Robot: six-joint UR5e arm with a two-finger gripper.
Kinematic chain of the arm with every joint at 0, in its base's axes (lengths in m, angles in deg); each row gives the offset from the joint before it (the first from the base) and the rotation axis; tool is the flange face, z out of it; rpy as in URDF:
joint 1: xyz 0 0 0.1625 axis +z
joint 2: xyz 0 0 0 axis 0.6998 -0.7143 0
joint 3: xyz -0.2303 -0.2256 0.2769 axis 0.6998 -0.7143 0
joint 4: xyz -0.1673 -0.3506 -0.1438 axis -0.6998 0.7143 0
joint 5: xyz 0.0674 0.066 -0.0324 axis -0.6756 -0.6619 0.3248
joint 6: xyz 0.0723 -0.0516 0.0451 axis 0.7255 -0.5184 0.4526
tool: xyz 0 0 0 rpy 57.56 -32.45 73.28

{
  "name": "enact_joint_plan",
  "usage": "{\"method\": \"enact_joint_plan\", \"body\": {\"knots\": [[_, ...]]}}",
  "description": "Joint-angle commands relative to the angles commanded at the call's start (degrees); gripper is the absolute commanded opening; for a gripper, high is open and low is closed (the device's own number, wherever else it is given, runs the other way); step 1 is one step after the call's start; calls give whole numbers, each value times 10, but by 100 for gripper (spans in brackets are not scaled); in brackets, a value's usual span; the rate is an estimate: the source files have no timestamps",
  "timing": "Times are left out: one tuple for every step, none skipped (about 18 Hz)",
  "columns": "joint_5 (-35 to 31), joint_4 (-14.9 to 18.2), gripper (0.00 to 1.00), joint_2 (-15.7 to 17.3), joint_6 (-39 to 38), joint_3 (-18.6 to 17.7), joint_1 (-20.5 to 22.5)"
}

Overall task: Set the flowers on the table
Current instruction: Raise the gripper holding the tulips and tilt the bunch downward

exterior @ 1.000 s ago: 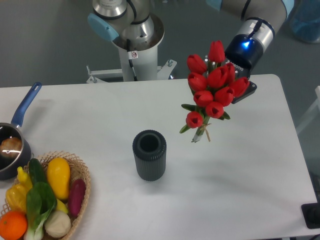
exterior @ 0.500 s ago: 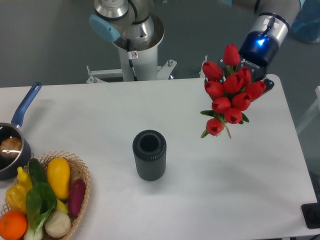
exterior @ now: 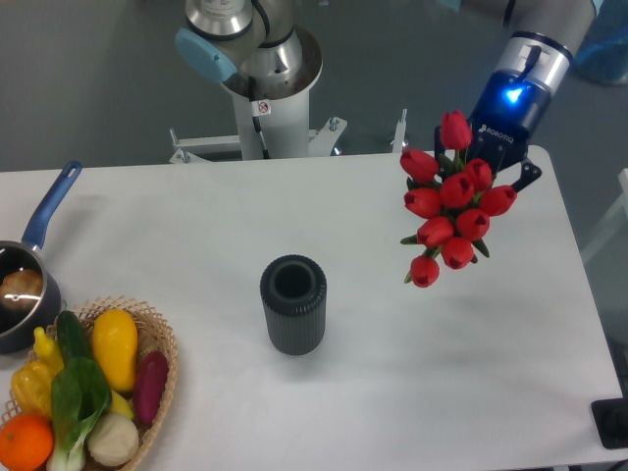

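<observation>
One bunch, the flowers (exterior: 449, 209), hangs clamped in our gripper (exterior: 498, 162); we should lower gently onto bare table (exterior: 471, 353) before releasing.

1. The arm's base (exterior: 263, 108) is a white column at 12 o'clock, carrying a small red-and-white sticker.
2. Above it sits a silver-grey joint (exterior: 257, 44) with a light-blue cap on its 9 o'clock side.
3. The wrist (exterior: 525, 69) at 2 o'clock is silver-grey with a silver band, a black end and a dark cable along it.
4. A blue light glows on the black part, with white lettering just below.
5. The gripper (exterior: 498, 157) body is black.
</observation>
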Motion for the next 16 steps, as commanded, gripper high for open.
{"method": "enact_joint_plan", "body": {"knots": [[-18, 0, 36, -1, 0, 5, -1], [-32, 2, 36, -1, 0, 11, -2], [-45, 3, 36, -4, 0, 16, -2], [-59, 2, 36, -7, 1, 18, -3], [-73, 1, 36, -9, 2, 19, -3], [-86, 1, 36, -11, 4, 19, -3], [-97, 1, 36, -11, 12, 19, -3], [-106, 1, 36, -11, 25, 19, -4], [-115, 2, 36, -18, 30, 20, -7], [-128, 3, 36, -19, 30, 20, -15], [-149, 4, 36, -19, 30, 20, -20], [-177, 4, 36, -19, 31, 19, -22], [-205, 4, 36, -19, 32, 18, -26], [-225, 3, 36, -20, 33, 16, -35], [-240, 3, 36, -20, 36, 17, -40], [-254, 4, 36, -21, 41, 16, -41]]}}
